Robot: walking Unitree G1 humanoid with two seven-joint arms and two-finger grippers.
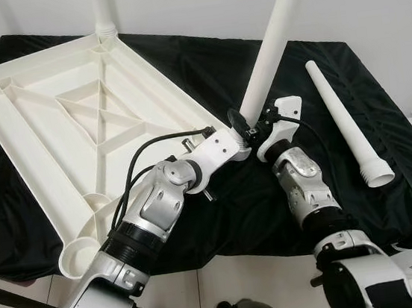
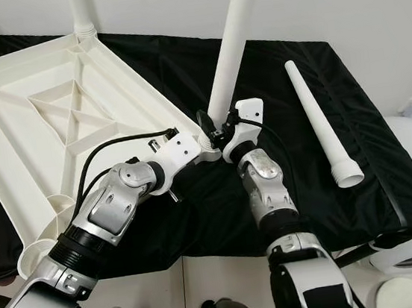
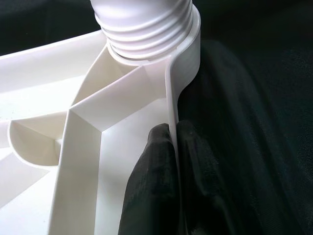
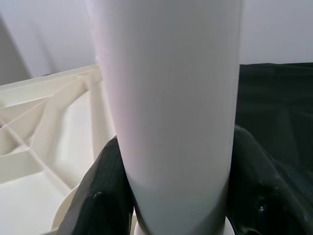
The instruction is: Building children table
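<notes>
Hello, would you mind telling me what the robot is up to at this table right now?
It is assembling a white children's table. The tabletop lies upside down on a black cloth. The left gripper pinches the tabletop's rim beside a corner socket, steadying it. The right gripper holds a white leg standing in that socket, its threads partly in. Another leg lies loose on the cloth to the right, and the near-left socket is empty.

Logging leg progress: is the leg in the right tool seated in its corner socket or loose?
Partly in: leg stands tilted in the tabletop corner socket, threads still exposed in the left wrist view.
</notes>
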